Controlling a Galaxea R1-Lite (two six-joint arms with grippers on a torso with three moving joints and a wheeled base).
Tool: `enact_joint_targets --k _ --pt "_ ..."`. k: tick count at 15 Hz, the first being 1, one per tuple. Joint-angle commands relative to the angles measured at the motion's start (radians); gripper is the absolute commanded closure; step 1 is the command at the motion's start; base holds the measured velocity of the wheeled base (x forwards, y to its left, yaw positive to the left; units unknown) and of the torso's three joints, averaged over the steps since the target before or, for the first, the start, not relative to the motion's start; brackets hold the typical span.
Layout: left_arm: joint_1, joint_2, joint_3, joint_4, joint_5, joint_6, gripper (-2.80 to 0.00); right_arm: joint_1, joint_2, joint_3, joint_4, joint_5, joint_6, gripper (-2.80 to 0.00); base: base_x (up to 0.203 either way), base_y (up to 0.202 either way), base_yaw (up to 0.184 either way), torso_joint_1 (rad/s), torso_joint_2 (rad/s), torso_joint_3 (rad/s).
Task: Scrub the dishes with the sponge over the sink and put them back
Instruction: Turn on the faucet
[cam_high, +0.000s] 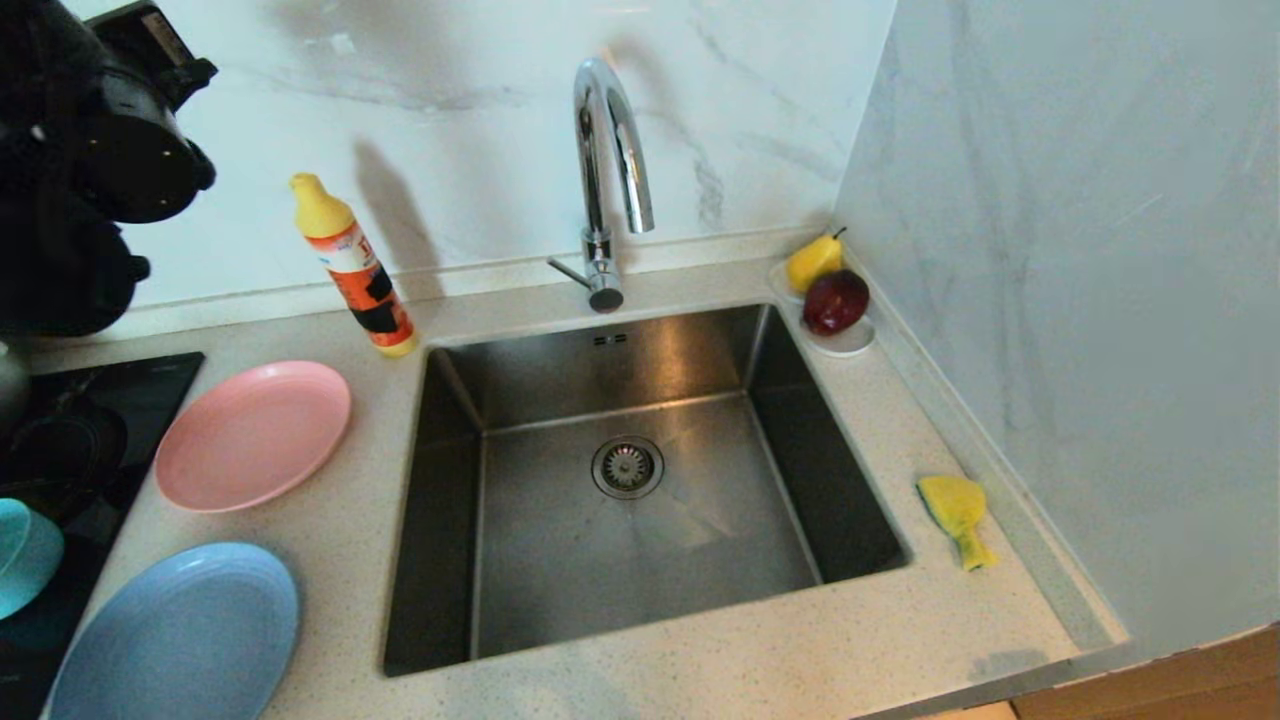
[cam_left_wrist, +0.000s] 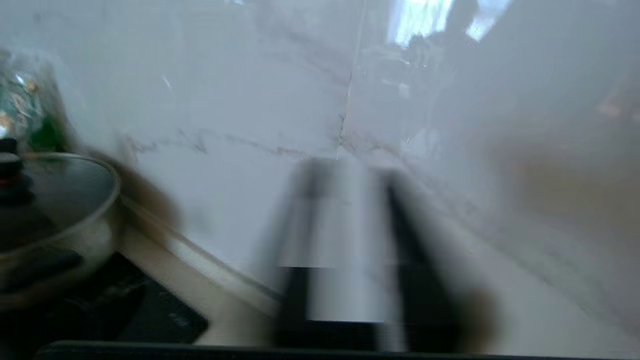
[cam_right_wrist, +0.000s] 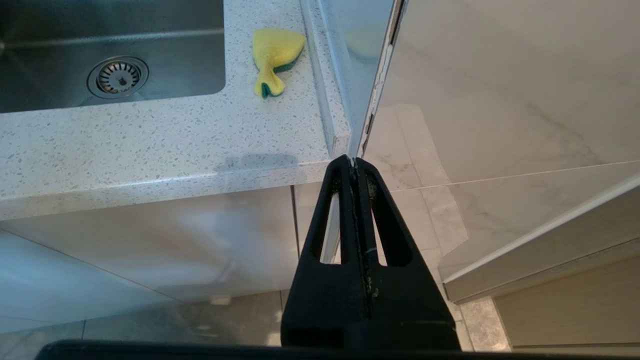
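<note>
A pink plate (cam_high: 252, 435) and a light blue plate (cam_high: 180, 635) lie on the counter left of the sink (cam_high: 560, 590), and a teal bowl (cam_high: 22, 555) sits at the far left edge. The yellow sponge (cam_high: 955, 515) lies crumpled on the counter right of the sink, also seen in the right wrist view (cam_right_wrist: 275, 57). My left arm (cam_high: 90, 150) is raised at the upper left. The left gripper (cam_left_wrist: 352, 165) is smeared by motion, its fingers apart with only pale wall between them. My right gripper (cam_right_wrist: 354, 160) hangs shut and empty above and just off the counter's front right corner.
A chrome tap (cam_high: 610, 150) stands behind the sink, with an orange detergent bottle (cam_high: 355, 265) to its left. A pear (cam_high: 813, 262) and a red apple (cam_high: 835, 300) rest on a white saucer (cam_high: 850, 345) at the back right. A black hob (cam_high: 130, 400) and a lidded pan (cam_left_wrist: 50, 210) are at the left.
</note>
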Motion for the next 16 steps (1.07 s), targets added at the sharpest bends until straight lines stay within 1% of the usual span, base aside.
enact_joint_targets --k 1,5,7,8,10,11,12,14,15,16 --pt "0.002 -0.193 0.112 0.065 -0.024 -0.004 0.00 -0.001 0.000 0.000 0.000 0.001 0.000 0.00 0.000 0.000 0.000 0.000 0.00 0.000" --pt "0.002 -0.390 0.251 0.160 -0.088 -0.005 0.00 0.001 0.000 0.000 0.000 0.001 0.000 0.00 0.000 0.000 0.000 0.000 0.00 0.000" --pt "0.002 -0.497 0.324 0.228 -0.151 -0.004 0.00 -0.001 0.000 0.000 0.000 0.001 0.000 0.00 0.000 0.000 0.000 0.000 0.00 0.000" --pt "0.002 -0.552 0.364 0.280 -0.185 -0.006 0.00 -0.001 0.000 0.000 0.000 0.001 0.000 0.00 0.000 0.000 0.000 0.000 0.00 0.000" --pt "0.001 -0.666 0.435 0.441 -0.277 -0.024 0.00 -0.001 0.000 0.000 0.000 0.001 0.000 0.00 0.000 0.000 0.000 0.000 0.00 0.000" --pt "0.000 -0.722 0.453 0.554 -0.335 -0.046 0.00 -0.001 0.000 0.000 0.000 0.001 0.000 0.00 0.000 0.000 0.000 0.000 0.00 0.000" --pt "-0.002 -0.778 0.462 0.698 -0.415 -0.076 0.00 0.000 0.000 0.000 0.000 0.001 0.000 0.00 0.000 0.000 0.000 0.000 0.00 0.000" --pt "-0.005 -0.851 0.466 0.977 -0.657 -0.141 0.00 -0.001 0.000 0.000 0.000 0.001 0.000 0.00 0.000 0.000 0.000 0.000 0.00 0.000" --pt "-0.005 -0.872 0.465 1.084 -0.779 -0.184 0.00 -0.001 0.000 0.000 0.000 0.001 0.000 0.00 0.000 0.000 0.000 0.000 0.00 0.000" --pt "-0.006 -0.880 0.464 1.152 -0.867 -0.216 0.00 0.001 0.000 0.000 0.000 0.001 0.000 0.00 0.000 0.000 0.000 0.000 0.00 0.000"
